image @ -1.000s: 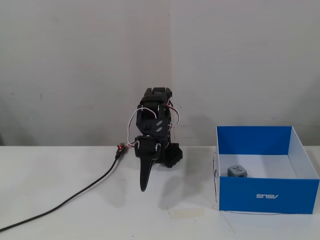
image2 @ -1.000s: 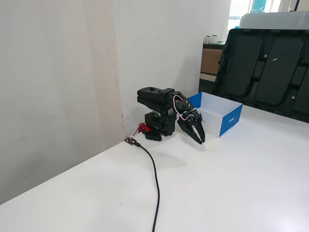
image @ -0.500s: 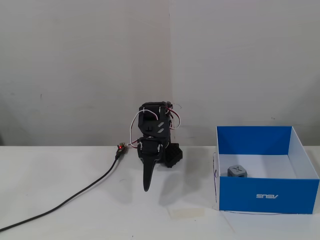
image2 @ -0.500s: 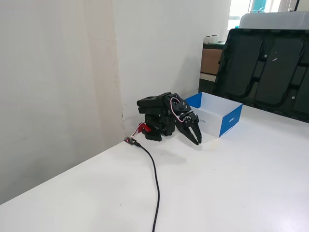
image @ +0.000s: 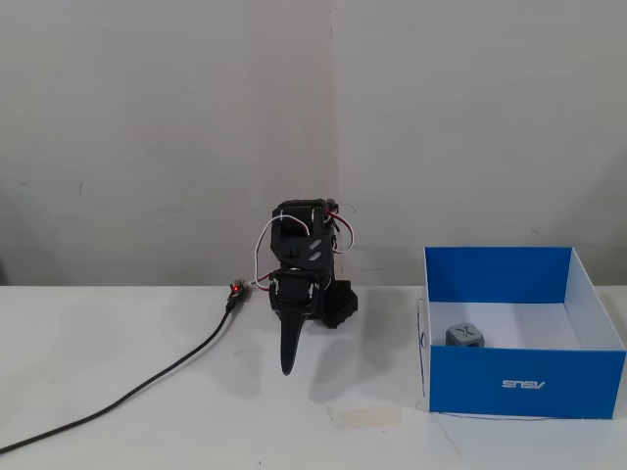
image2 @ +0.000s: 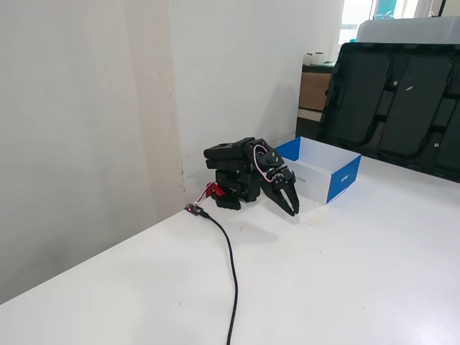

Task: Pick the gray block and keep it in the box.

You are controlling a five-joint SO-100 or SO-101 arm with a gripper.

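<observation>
You can see the white table (image: 147, 392) holding the blue box (image: 524, 380), open on top so things can drop in. Your arm (image: 299, 264) sits folded well away from it, gripper (image: 288, 364) pointing down, closed and holding nothing. The gray block (image: 465, 336) already rests inside the box, near the front left corner.

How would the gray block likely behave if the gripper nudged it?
The gray block is a cube with flat faces, so it would probably slide, not roll. It looks small and likely light. Sitting inside the box, it would soon meet a wall.
</observation>
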